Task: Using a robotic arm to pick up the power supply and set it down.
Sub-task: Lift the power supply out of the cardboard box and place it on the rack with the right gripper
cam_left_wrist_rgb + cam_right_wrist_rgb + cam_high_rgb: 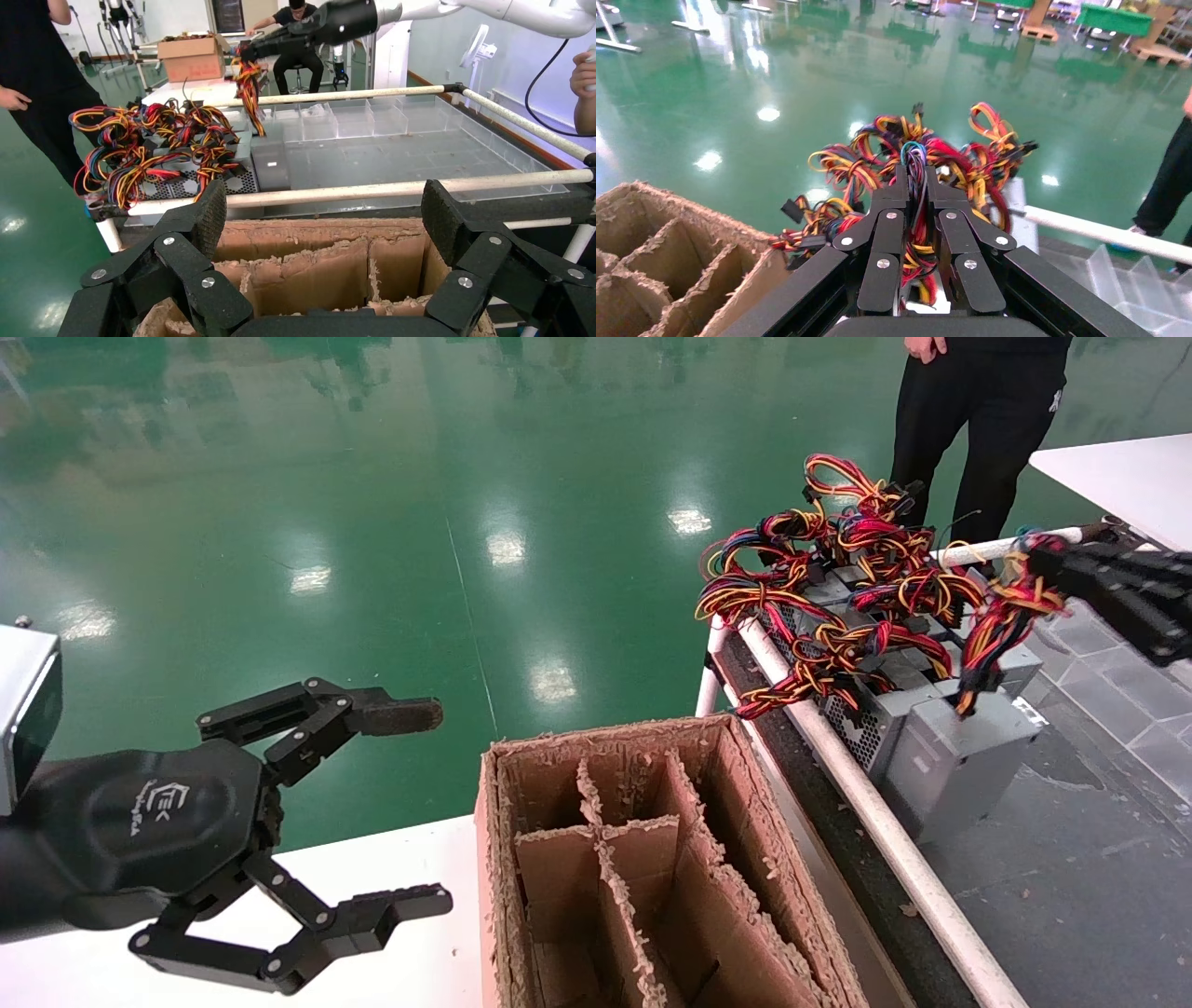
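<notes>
My right gripper is shut on a bunch of red, yellow and black wires that runs down to the power supply, a grey sheet-metal box tilted at the near end of the row of grey boxes. In the right wrist view the wires are clamped between the fingers of the right gripper. The left wrist view shows the white robotic arm reaching in from above, its gripper holding the wire bunch over the grey box. My left gripper is open and holds nothing, beside the cardboard box.
A worn cardboard box with dividers stands between the grippers. Several more grey boxes with tangled coloured wires lie behind the white rail. A person stands at the back. Clear plastic trays line the bin.
</notes>
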`<state>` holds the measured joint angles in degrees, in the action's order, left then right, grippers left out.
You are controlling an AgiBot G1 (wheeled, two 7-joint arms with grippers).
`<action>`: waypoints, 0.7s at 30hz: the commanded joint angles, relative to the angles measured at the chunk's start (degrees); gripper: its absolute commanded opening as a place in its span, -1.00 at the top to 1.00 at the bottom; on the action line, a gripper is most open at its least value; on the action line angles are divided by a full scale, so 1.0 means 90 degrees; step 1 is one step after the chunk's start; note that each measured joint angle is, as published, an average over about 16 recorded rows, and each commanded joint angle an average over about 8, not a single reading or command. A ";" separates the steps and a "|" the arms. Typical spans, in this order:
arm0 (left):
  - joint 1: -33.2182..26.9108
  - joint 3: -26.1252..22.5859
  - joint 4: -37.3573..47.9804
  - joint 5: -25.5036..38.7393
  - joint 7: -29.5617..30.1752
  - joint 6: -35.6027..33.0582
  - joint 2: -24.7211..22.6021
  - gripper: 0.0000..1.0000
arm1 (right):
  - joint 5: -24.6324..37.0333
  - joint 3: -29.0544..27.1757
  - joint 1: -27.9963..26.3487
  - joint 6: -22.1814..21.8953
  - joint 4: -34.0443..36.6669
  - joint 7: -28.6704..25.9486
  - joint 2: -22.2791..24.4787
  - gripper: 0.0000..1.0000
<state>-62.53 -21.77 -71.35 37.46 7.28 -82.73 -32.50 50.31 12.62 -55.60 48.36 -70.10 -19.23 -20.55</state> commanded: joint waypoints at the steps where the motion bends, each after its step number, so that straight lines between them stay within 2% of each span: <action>1: 0.0000 0.0000 0.0000 0.0000 0.0000 0.0000 0.0000 -1.00 | 0.0029 0.0047 0.0030 -0.0092 -0.0086 -0.0046 -0.0087 1.00; 4: 0.0000 0.0000 0.0000 0.0000 0.0000 0.0000 0.0000 -1.00 | 0.0075 0.0103 0.0025 -0.0142 -0.0070 -0.0081 -0.0164 1.00; 5: 0.0000 0.0000 0.0000 0.0000 0.0000 0.0000 0.0000 -1.00 | 0.0087 0.0118 0.0023 -0.0150 -0.0059 -0.0089 -0.0184 0.90; 12: 0.0000 0.0000 0.0000 0.0000 0.0000 0.0000 0.0000 -1.00 | 0.0096 0.0191 0.0008 -0.0118 0.0064 -0.0161 -0.0276 -0.85; 13: 0.0000 0.0000 0.0000 0.0000 0.0000 0.0000 0.0000 -1.00 | 0.0093 0.0197 0.0003 -0.0105 0.0082 -0.0169 -0.0283 -1.00; 21: 0.0000 0.0000 0.0000 0.0000 0.0000 0.0000 0.0000 -1.00 | 0.0071 0.0233 -0.0070 0.0037 0.0212 -0.0207 -0.0313 -1.00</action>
<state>-62.53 -21.78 -71.35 37.46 7.28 -82.73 -32.50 51.03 14.72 -56.39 48.63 -68.11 -21.01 -23.43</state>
